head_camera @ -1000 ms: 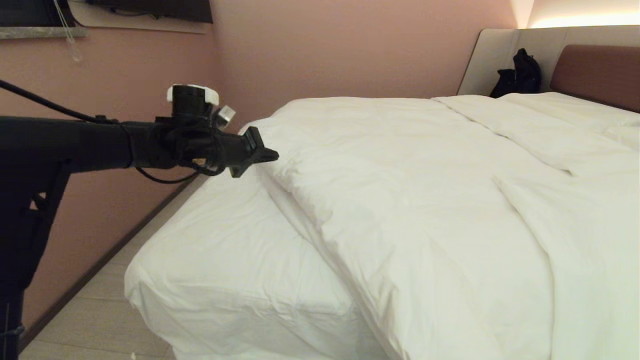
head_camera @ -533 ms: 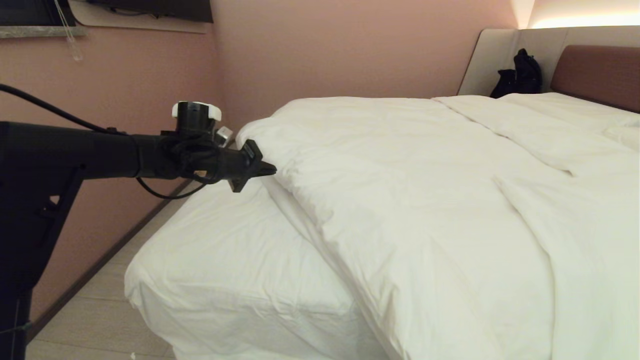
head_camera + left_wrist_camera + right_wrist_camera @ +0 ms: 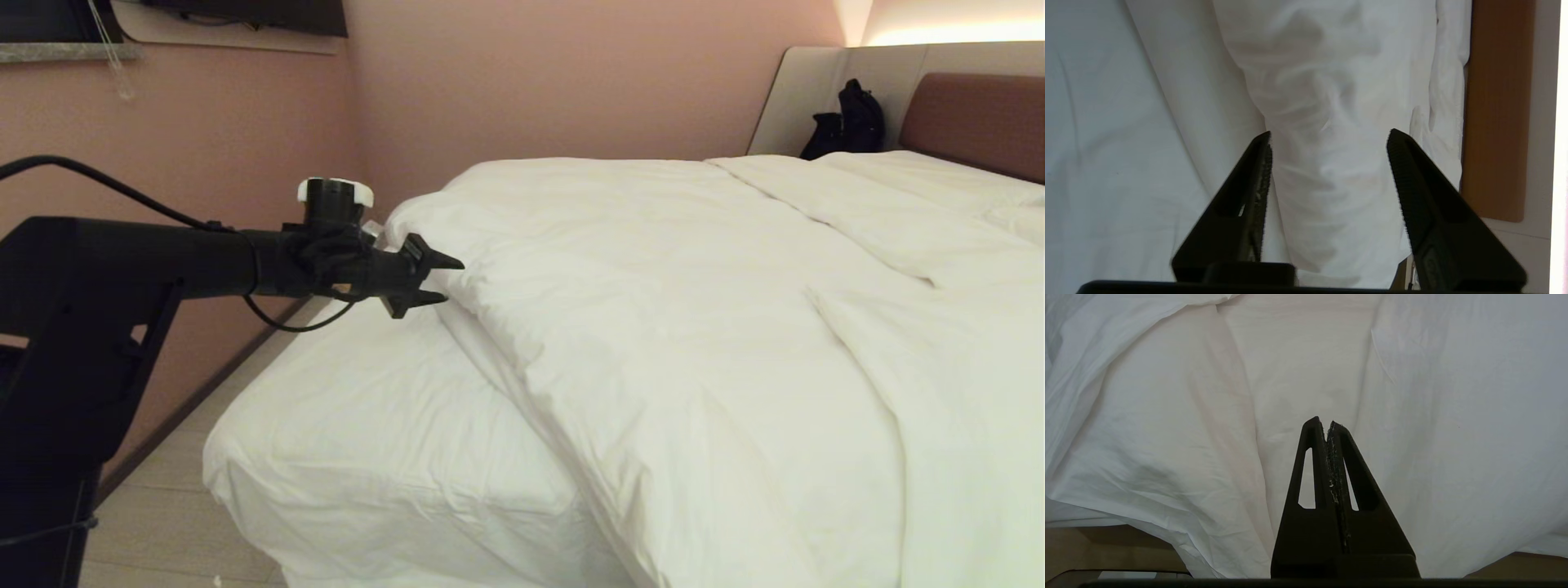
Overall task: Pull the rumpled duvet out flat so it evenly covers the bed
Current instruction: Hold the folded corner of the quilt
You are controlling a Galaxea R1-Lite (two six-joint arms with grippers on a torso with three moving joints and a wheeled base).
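left tool [image 3: 445,280] gapes at the duvet [image 3: 669,327] corner.

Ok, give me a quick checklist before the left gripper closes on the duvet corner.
1. Left gripper open: ok.
2. Duvet corner lined up between the fingers: ok, wrist view.
3. Fabric already inside the fingers: cannot tell.
4. Bare sheet left to cover: ok.
5. Right gripper shut, holding nothing: ok.
6. Duvet flat and even on the bed: not ok.

Dim, warm room; a glowing strip above the headboard [image 3: 976,122]; wrist views slightly soft.
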